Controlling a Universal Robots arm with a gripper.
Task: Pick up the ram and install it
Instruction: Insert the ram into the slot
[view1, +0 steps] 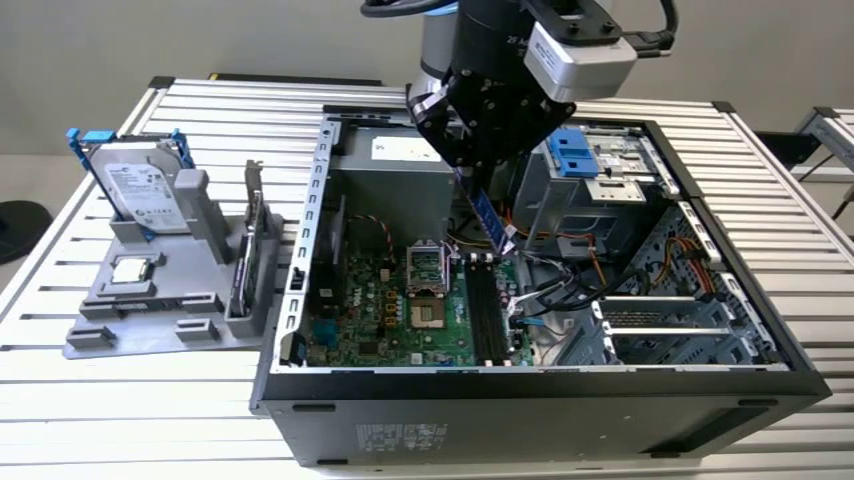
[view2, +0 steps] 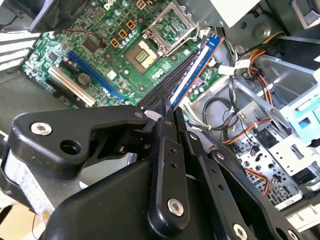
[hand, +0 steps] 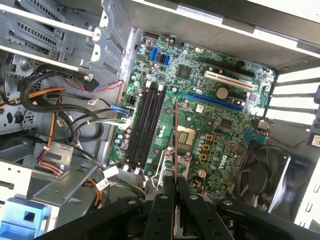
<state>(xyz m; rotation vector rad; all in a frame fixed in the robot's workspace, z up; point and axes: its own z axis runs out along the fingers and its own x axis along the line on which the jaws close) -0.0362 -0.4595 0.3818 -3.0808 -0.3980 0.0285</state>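
Pinching ram (view1: 489, 215) by upper end between pressed-together fingers of gripper (view1: 470, 175), leaving lower contact edge free for insertion. Holding it tilted inside open computer case (view1: 561, 420), above motherboard (view1: 387, 310), near memory slots (hand: 147, 127) but apart from them, not yet seated. Seen edge-on in first wrist view as thin line beside slots; judged as lining long edge up with slot run. Hard drive (view1: 134, 185) parked upright in grey holder (view1: 147, 320), well apart, clear of work.

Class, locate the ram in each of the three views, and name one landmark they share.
Exterior view: the ram slants below the end effector.
Second wrist view: blue stick alongside the black memory slots.
First wrist view: thin edge-on strip beside those slots.
Shared landmark: the memory slots.
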